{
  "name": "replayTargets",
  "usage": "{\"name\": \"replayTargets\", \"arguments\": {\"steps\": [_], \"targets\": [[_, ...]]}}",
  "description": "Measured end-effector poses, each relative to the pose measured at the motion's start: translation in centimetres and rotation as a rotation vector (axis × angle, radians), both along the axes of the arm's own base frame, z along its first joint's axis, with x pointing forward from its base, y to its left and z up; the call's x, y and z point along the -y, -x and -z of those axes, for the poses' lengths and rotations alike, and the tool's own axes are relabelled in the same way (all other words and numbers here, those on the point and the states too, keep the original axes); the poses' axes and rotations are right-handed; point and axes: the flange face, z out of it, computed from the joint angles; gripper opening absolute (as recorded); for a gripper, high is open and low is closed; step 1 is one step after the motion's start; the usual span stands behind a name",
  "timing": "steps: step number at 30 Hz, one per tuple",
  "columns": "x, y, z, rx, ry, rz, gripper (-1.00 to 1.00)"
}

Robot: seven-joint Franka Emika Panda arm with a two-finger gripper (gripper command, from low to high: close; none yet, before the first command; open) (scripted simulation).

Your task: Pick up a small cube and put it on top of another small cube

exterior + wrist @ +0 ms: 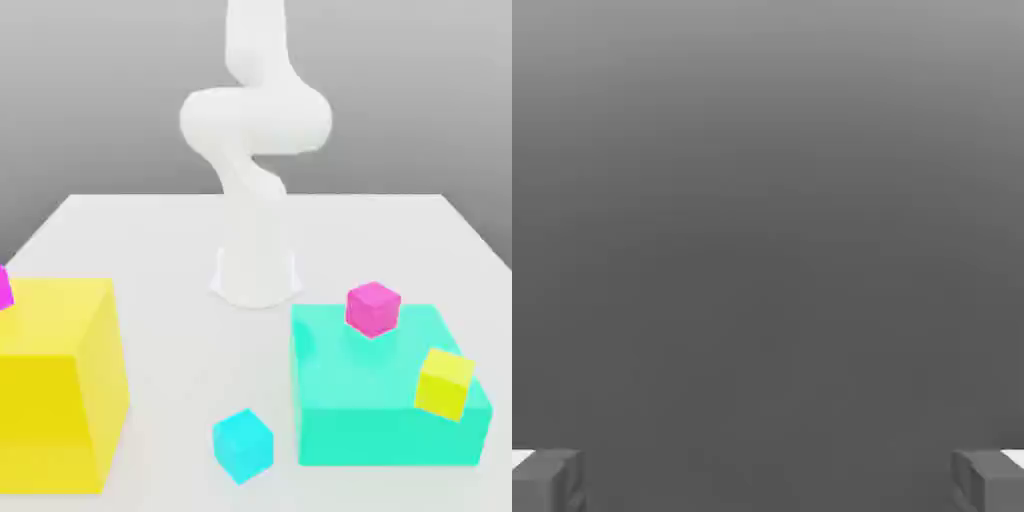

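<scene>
On the white desk (150, 250), at about six o'clock from the arm's base (256, 280), the small cyan cube (243, 445) lies free, just beside the large teal block (350, 420). The small magenta cube (373, 308) stands on top of that teal block, at about four o'clock from the base, with a small yellow cube (445, 383) near it. A large yellow block (55, 385) sits at about eight o'clock. I judge the task is at its very beginning: nothing is picked yet. The next move calls for bringing the claw (768, 480) down over the cyan cube. Its fingers (547, 480) stand fully apart and hold nothing, touching nothing.
</scene>
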Motion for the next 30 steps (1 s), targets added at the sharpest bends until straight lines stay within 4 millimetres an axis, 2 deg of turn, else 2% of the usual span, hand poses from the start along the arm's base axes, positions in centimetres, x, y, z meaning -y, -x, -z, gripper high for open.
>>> {"name": "replayTargets", "arguments": {"steps": [5, 8, 11, 16, 21, 23, 28, 29, 30], "targets": [[0.4, -5.4, 10.3, -0.159, -0.094, 0.163, 0.0], [0.7, -7.3, 16.7, -0.249, -0.143, 0.264, 0.0], [1.1, -8.3, 23.1, -0.338, -0.188, 0.367, 0.0], [1.6, -7.9, 33.7, -0.483, -0.252, 0.547, 0.0], [1.8, -5.1, 43.5, -0.624, -0.304, 0.737, 0.0], [1.7, -4.2, 46.6, -0.659, -0.314, 0.783, 0.0], [1.6, -3.8, 52.3, -0.67, -0.317, 0.798, 0.0], [1.6, -3.8, 52.9, -0.67, -0.317, 0.798, -1.0], [1.6, -3.8, 52.9, -0.67, -0.317, 0.798, -1.0]]}}
